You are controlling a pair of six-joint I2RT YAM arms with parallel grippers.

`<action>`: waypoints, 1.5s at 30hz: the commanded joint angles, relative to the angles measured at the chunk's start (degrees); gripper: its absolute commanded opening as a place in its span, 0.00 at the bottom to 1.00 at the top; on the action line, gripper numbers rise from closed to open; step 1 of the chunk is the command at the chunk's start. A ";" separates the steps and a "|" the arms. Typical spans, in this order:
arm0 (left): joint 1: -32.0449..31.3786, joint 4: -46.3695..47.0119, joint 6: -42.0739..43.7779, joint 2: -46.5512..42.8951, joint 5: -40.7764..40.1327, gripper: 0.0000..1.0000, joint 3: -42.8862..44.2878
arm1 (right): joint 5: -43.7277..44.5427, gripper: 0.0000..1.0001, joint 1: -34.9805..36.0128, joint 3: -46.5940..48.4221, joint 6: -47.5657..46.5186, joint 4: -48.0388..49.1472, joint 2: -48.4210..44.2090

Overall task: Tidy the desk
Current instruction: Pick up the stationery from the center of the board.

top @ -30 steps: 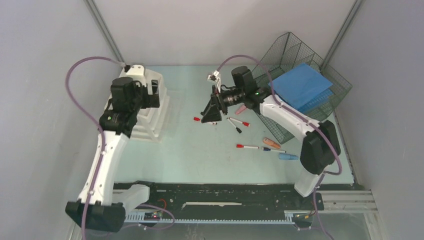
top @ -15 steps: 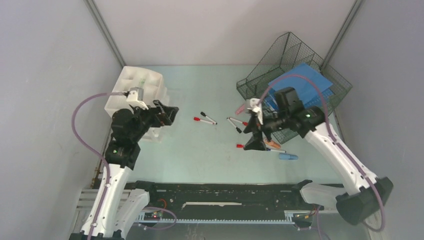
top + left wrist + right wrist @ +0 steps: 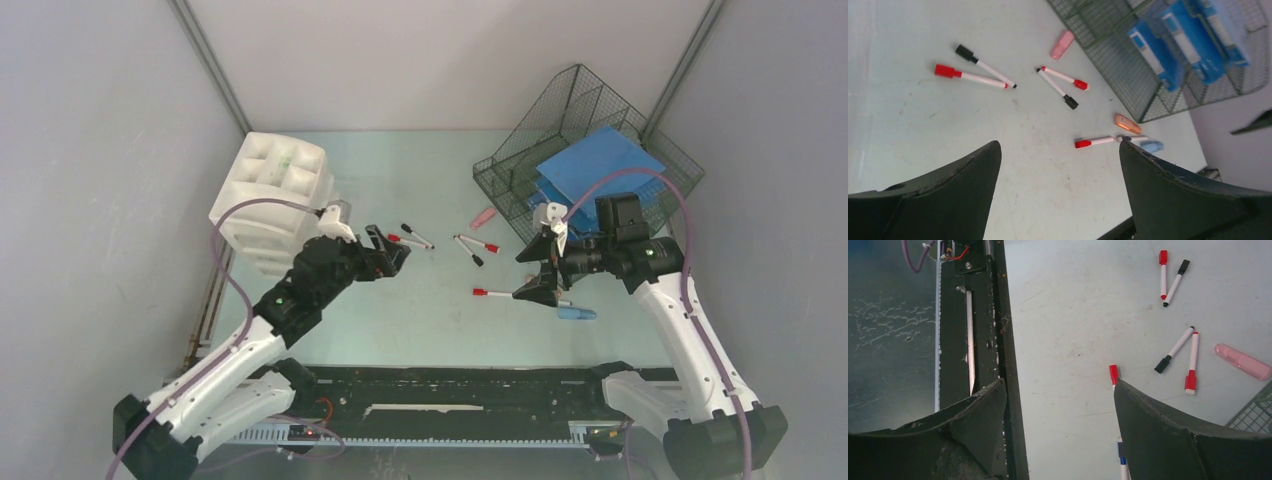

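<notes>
Grey walls (image 3: 420, 60) on three sides enclose the desk (image 3: 420, 315), a large flat rectangular tabletop in pale mint-green, lightly scuffed, with a black rail (image 3: 450, 385) along its near edge. The desk lies directly beneath both grippers.

- Left gripper (image 3: 397, 256): over the desk's left-centre, jaws spread wide, nothing between them, clear of the surface.
- Right gripper (image 3: 528, 276): over the right-centre, jaws likewise parted and empty. A red-capped white marker (image 3: 497, 294) lies just beside its tip.
- Far-left corner: white plastic drawer unit (image 3: 275, 190).
- Far-right corner: dark wire-mesh tray (image 3: 515, 165), askew to the desk's edges, holding blue folders (image 3: 600, 170).
- Loose between the grippers: first marker pair (image 3: 410, 238) and second marker pair (image 3: 475, 247), each one red-capped and one black-capped.
- Near the tray: small pink oblong piece (image 3: 483, 217).
</notes>
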 commanded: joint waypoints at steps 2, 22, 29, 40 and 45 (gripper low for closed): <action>-7.34 3.15 -7.26 7.50 -17.83 0.95 1.32 | -1.56 0.86 -0.72 -0.15 -3.32 -0.40 -0.92; -16.44 13.52 10.03 40.62 1.47 0.86 16.28 | 1.65 0.86 -0.28 -0.11 -4.05 -0.83 -1.63; -11.91 0.87 22.69 54.67 2.96 0.89 35.98 | 1.71 0.86 -0.43 -0.18 -4.16 -0.84 -1.85; -6.47 -7.57 18.21 76.20 4.74 0.74 60.10 | 1.92 0.87 -0.81 -0.14 -4.31 -0.82 -2.49; -6.35 -12.72 17.76 84.00 3.68 0.71 69.41 | 2.18 0.87 -0.81 -0.10 -4.40 -0.84 -2.54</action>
